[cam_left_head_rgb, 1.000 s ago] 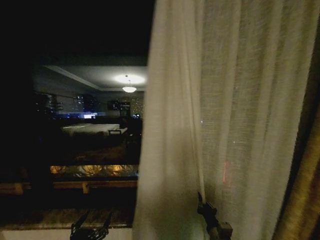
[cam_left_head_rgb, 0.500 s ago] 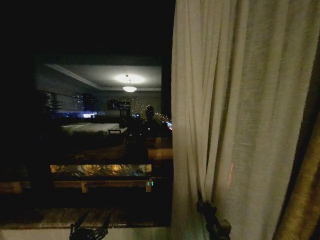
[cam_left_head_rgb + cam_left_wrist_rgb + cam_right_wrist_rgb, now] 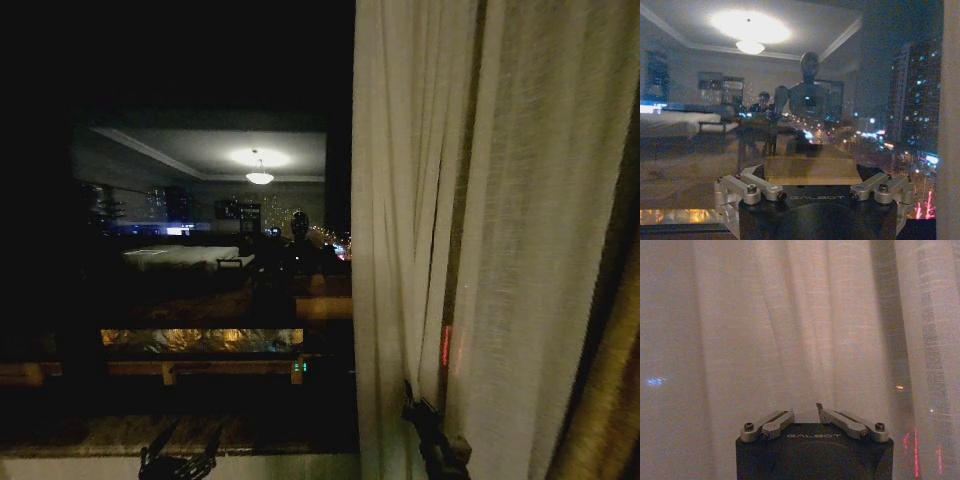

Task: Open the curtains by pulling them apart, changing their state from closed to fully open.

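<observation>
One sheer cream curtain [image 3: 500, 250] hangs bunched in vertical folds over the right part of the window, its free edge near the middle of the head view. My right gripper [image 3: 412, 402] is low in those folds. The right wrist view has its fingertips drawn together on a pleat of the curtain [image 3: 805, 330], so the right gripper [image 3: 806, 412] is shut on the fabric. At the bottom left, just before the sill, my left gripper [image 3: 185, 448] hangs open and holds nothing. Seen from its own wrist, the left gripper [image 3: 812, 192] faces the bare glass.
A heavier golden-brown drape [image 3: 612, 400] hangs at the far right edge, beside the sheer panel. The dark window glass [image 3: 200, 250] reflects a lit room and ceiling lamp. A stone sill [image 3: 90, 436] runs along the bottom.
The curtain's free edge has slid to the right with my right gripper, gathering the folds tighter and uncovering more dark glass. The left gripper has stayed put.
</observation>
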